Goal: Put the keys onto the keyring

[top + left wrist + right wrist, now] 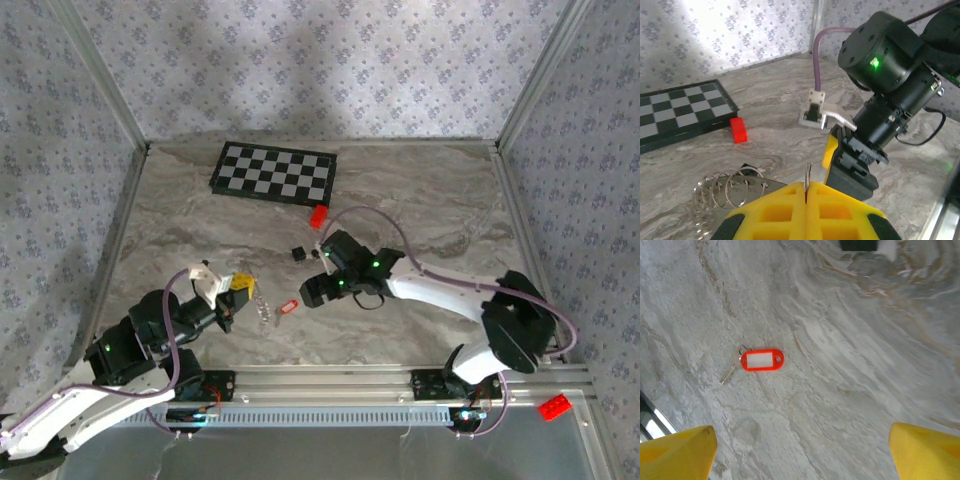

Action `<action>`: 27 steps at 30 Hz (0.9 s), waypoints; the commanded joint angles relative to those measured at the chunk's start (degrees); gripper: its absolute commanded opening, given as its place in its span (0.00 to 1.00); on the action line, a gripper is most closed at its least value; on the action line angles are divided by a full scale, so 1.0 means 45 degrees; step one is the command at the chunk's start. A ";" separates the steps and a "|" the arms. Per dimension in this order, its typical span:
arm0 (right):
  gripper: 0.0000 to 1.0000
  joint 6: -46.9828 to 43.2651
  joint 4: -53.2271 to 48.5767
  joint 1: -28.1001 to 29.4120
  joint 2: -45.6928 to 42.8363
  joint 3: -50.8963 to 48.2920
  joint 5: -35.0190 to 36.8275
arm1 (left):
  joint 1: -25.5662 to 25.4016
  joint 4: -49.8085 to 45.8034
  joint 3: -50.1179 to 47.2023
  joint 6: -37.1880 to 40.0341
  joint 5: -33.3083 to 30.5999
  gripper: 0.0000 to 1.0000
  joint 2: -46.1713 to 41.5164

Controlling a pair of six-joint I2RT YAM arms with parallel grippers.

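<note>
The keys (762, 360), a small red oblong tag with a pale middle and a thin silver key on its left end, lie flat on the marble table (850, 370). My right gripper (800, 455) hovers over them, open, its yellow fingertips (675, 452) far apart and nothing between them. From above, the keys (287, 307) sit between my right gripper (314, 292) and the keyring (262, 310). My left gripper (806, 189) is shut on a thin metal edge of the keyring (730, 187), whose silvery loops hang beside it. My left gripper (243, 293) is high above the table.
A checkerboard (275, 172) lies at the back. A bright red block (318, 215) and a tiny black cube (297, 252) sit in front of it. Another red block (555, 406) rests beyond the front rail at the right. Patterned walls enclose the table.
</note>
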 commanded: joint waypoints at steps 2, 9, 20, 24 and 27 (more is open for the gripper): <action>0.82 0.0626 0.0518 0.0455 0.1298 0.1276 -0.0049 | 0.0042 0.0424 -0.0117 -0.0273 -0.1212 0.00 -0.0416; 0.61 0.0863 0.0165 0.1147 0.3099 0.2609 0.0102 | 0.0032 0.0241 -0.0366 -0.0237 -0.2024 0.00 -0.1077; 0.47 0.1374 -0.0055 0.1726 0.4585 0.3850 0.0161 | 0.0042 0.0480 -0.0910 -0.0445 -0.2587 0.00 -0.2025; 0.46 0.1436 -0.0182 0.1895 0.4920 0.3895 0.0177 | 0.0042 0.0424 -0.0908 -0.0405 -0.2669 0.00 -0.2221; 0.43 0.1454 -0.0317 0.1988 0.5136 0.4049 0.0196 | 0.0043 0.0402 -0.0965 -0.0406 -0.2747 0.00 -0.2398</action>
